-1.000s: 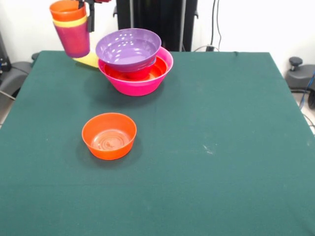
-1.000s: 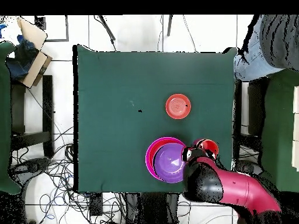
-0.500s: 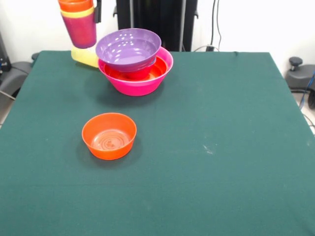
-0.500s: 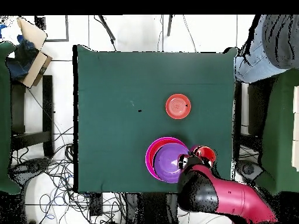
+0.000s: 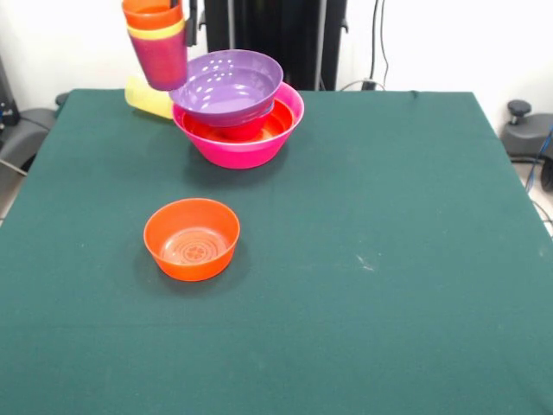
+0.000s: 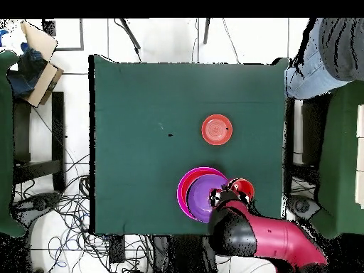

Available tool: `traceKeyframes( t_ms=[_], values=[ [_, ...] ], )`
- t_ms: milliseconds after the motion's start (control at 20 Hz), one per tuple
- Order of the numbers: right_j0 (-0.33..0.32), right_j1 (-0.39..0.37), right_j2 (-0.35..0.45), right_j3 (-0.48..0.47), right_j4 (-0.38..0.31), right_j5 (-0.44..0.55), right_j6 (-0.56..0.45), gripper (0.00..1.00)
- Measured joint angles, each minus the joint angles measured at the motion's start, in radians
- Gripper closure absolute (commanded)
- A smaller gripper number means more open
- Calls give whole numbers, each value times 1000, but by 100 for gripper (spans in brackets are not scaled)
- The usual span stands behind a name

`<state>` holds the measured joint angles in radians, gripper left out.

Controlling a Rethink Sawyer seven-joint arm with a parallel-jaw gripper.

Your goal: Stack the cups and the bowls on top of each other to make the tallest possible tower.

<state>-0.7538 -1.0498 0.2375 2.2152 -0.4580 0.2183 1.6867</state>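
A nested stack of cups (image 5: pixel 158 45), orange inside yellow inside purple, hangs in the air just left of the tower, level with the purple bowl's rim. My gripper (image 5: pixel 182 8) is shut on the stack's rim at the top edge. Seen from overhead, the cups (image 6: pixel 240 188) sit beside the tower (image 6: pixel 202 194), and the arm (image 6: pixel 254 236) covers the gripper. The tower is a big pink bowl (image 5: pixel 244 147) holding a wide orange bowl (image 5: pixel 263 127) with a tilted purple bowl (image 5: pixel 226 84) on top. A yellow cup (image 5: pixel 147 97) lies on its side behind the stack. A small orange bowl (image 5: pixel 192 239) stands alone.
The green table (image 5: pixel 397 199) stretches to the right of the tower. A person (image 6: pixel 328 51) stands at a far corner in the overhead view. A cardboard box (image 6: pixel 34 58) and cables (image 6: pixel 67 202) lie on the floor beside the table.
The held stack of cups has moved right in the front view, from well left of the tower to right beside the purple bowl. The bowls have not moved.
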Motion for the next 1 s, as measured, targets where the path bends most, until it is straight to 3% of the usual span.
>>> traceKeyframes(
  t_ms=[700, 1000],
  values=[
    [191, 33, -132, 15, 1, -63, 41, 100],
    [282, 95, -204, 16, 1, -158, 94, 100]
  ],
)
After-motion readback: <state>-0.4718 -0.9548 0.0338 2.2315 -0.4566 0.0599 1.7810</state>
